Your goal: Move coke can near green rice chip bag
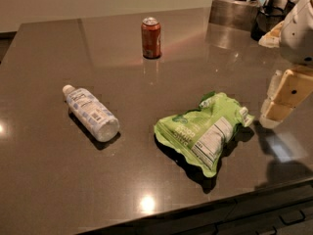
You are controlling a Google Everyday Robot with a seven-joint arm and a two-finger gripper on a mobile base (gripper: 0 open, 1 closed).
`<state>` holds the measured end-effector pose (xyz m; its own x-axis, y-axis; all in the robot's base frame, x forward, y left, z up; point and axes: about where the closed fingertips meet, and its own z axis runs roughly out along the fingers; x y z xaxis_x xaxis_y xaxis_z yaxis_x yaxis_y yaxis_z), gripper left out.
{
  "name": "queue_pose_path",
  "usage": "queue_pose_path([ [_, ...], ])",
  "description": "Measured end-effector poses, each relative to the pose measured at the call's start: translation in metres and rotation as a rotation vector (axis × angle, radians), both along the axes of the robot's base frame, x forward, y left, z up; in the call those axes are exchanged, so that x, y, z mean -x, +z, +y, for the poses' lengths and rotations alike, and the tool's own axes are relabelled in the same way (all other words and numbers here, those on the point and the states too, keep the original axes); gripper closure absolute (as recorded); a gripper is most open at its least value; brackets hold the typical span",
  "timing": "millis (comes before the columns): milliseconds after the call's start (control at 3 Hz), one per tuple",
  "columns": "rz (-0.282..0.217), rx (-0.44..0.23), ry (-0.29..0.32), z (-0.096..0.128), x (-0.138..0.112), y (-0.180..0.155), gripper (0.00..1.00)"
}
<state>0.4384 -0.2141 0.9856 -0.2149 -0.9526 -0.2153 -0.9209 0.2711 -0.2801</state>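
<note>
- Tool [279,104]: hangs over the tabletop [44,180] edge zone, just beside the green rice chip bag [203,131]. It is fully open. It has no hold of anything from the task.
- Coke can [151,38]: upright, well apart from the tool, out past the bag toward the far side of the tabletop. Nothing is touching it.
- Handling, my read: thin metal cylinder, stiff enough if full but dents if over-squeezed. Smooth, somewhat slippery wall. Weight unknown, can't tell full or empty. Tall for its base, so a side knock on approach would probably tip or roll it.
- Grip point: across the body at mid-height, clamping on the diameter. Avoid the silver top rim and the tapered shoulder.
- Bag: soft, crinkly and lumpy, lying flat, nearest thing to the tool. It would shift if brushed, so I'd pass over or around it on the way out.
- Plastic water bottle [91,113]: white cap, lying on its side, well apart from the tool, beyond the bag. Off the straight line from tool to can. It could roll if nudged.
- Steel box [234,11]: at the back, beyond the tool, apart from the can. Probably not in the way.
- Drop spot: bare tabletop on the can-facing side of the bag looks usable.
</note>
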Motion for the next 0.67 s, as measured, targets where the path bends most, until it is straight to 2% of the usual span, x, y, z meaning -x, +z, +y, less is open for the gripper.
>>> queue_pose_path([
  [333, -0.004, -0.012, 0.002, 0.002, -0.004, 0.004, 0.0],
  [667, -0.01, -0.061, -0.018, 0.009, -0.022, 0.008, 0.0],
])
